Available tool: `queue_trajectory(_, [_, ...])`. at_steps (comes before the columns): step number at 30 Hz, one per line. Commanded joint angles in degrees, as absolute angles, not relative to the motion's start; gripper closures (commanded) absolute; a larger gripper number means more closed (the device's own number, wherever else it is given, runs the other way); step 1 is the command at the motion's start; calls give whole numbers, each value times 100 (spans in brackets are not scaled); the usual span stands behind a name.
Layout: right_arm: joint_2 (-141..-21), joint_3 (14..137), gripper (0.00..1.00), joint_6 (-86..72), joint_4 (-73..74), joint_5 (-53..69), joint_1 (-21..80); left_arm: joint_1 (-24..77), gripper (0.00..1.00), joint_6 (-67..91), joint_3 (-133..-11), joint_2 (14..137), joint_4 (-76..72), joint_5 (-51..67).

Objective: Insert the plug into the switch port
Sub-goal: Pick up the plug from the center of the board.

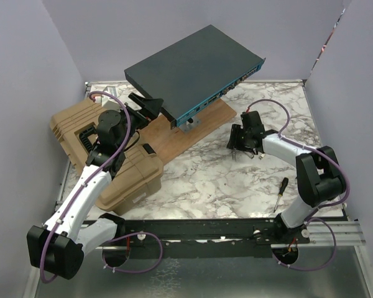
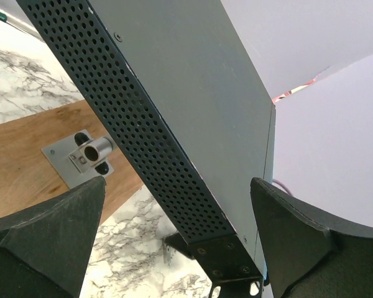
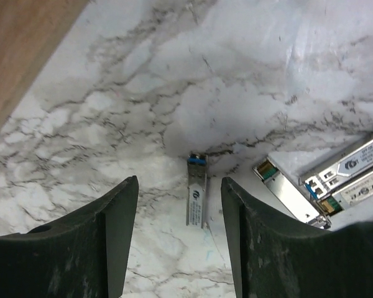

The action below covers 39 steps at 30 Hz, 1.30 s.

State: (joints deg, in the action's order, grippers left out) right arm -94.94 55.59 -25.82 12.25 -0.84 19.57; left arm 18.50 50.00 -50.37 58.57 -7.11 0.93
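Nearest you, well in front of the switch (image 1: 186, 68) and off toward its right end, a screwdriver (image 1: 280, 191) lies on the marble table (image 1: 205, 186). Closer to the switch, a little in front of its blue port face, your right gripper (image 3: 180, 180) points down at the table. Its jaws are apart and it holds nothing. The plug (image 3: 197, 189), a small metal module with a blue end, lies flat on the marble under that gap, and neither finger touches it. A few similar modules (image 3: 336, 180) lie near it, farther from the switch.

In front of the switch's left end sits the tan case (image 1: 124, 174), under your left arm. Your left gripper (image 2: 179, 181) is at the switch's left end with its jaws spread wide and gripping nothing. The switch's perforated side shows between its fingers.

The switch itself sits raised and tilted on a metal bracket (image 2: 81, 158) above the wooden board (image 1: 193, 133).
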Motion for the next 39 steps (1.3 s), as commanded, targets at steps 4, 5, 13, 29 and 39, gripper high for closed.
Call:
queue_trajectory(4, [-9255,4961,41,-2679,1591,196,2004,1907,1,4845,-5194,5756,-650,-148])
queue_trajectory(5, [-9267,4911,41,-2699,1535,265,2012,1907,1,4843,-5194,5757,-651,-157])
queue_trajectory(13, [-9514,5031,41,-3054,1280,789,2252,1934,1,4814,-5227,5748,-643,-167])
queue_trajectory(29, [-10051,6132,41,-2337,865,637,2381,1947,1,4843,-5203,5709,-641,-193])
queue_trajectory(39, [-10057,6257,41,-1873,1005,493,2158,1951,1,4799,-5177,5656,-642,-211])
